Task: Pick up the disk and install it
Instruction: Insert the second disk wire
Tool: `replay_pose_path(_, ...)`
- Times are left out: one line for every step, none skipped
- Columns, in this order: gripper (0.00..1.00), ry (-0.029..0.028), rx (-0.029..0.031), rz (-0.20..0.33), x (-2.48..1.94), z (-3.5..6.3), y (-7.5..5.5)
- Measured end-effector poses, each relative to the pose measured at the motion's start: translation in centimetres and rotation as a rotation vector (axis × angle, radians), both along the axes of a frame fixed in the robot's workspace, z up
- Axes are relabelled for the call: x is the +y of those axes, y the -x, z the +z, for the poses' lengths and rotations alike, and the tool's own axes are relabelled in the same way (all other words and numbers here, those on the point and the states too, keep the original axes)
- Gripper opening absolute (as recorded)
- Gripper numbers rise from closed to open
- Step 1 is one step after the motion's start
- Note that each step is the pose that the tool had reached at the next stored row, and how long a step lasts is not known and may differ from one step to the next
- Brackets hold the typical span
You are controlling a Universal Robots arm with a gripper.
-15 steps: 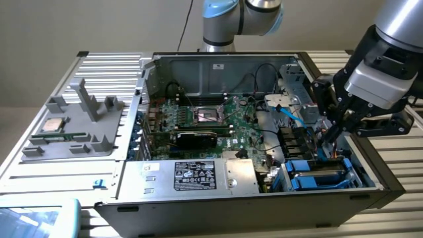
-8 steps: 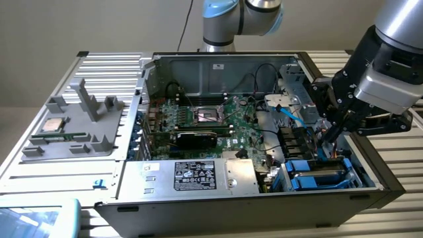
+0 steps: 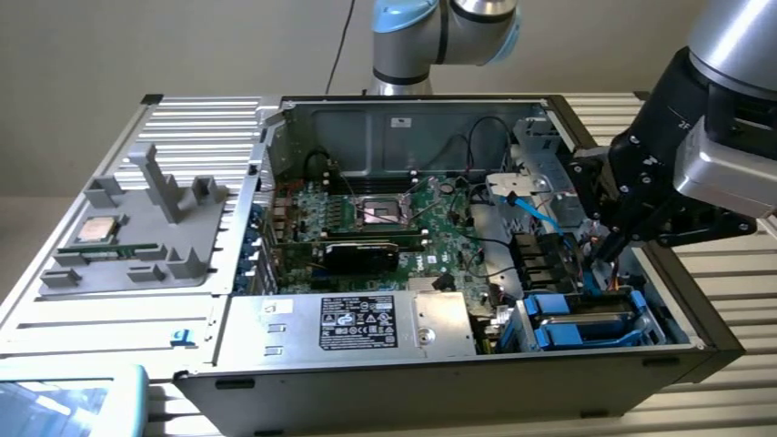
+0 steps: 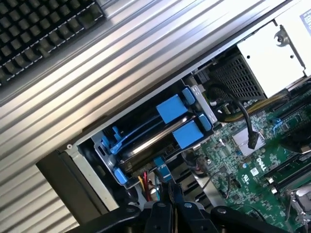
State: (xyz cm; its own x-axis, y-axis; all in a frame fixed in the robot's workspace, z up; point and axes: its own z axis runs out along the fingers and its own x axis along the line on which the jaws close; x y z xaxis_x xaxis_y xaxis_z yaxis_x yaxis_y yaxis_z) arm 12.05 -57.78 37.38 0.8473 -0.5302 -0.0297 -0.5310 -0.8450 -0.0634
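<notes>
One gripper (image 4: 171, 194), fingers pressed together and holding nothing, hovered just beside the disk (image 4: 154, 141) seated edge-up in its blue bay (image 3: 583, 320).

A robotics lab bench: opened computer case (image 3: 486, 273) on ribbed aluminium table (image 3: 729, 273).

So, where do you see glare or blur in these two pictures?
Exterior view: even, soft light; the gripper and arm at the exterior view's right look a bit blurred, and the open computer case is dim inside. Wrist view: bright glare streaks on the ribbed metal table and on the disk edge in its blue bay; the power-supply box is washed out.
</notes>
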Motion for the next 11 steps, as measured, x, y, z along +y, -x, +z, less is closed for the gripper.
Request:
replay_pose_path(0.11,0.0000,-0.0009,0.019,0.00,-0.01,0.00)
replay_pose_path(0.11,-0.0001,-0.0017,0.037,0.00,-0.02,0.00)
replay_pose_path(0.11,0.0000,-0.0025,0.055,0.00,-0.02,0.00)
replay_pose_path(0.11,0.0000,-0.0032,0.073,0.00,-0.03,0.00)
replay_pose_path(0.11,-0.0001,-0.0038,0.092,0.00,-0.03,0.00)
replay_pose_path(0.11,-0.0002,-0.0044,0.111,0.00,-0.04,0.00)
replay_pose_path(0.11,-0.0003,-0.0048,0.128,0.00,-0.05,0.00)
replay_pose_path(0.11,-0.0003,-0.0052,0.146,0.00,-0.05,0.00)
replay_pose_path(0.11,-0.0004,-0.0056,0.164,0.00,-0.05,0.00)
replay_pose_path(0.11,-0.0005,-0.0061,0.183,0.00,-0.06,0.00)
replay_pose_path(0.11,-0.0004,-0.0066,0.200,0.00,-0.05,0.00)
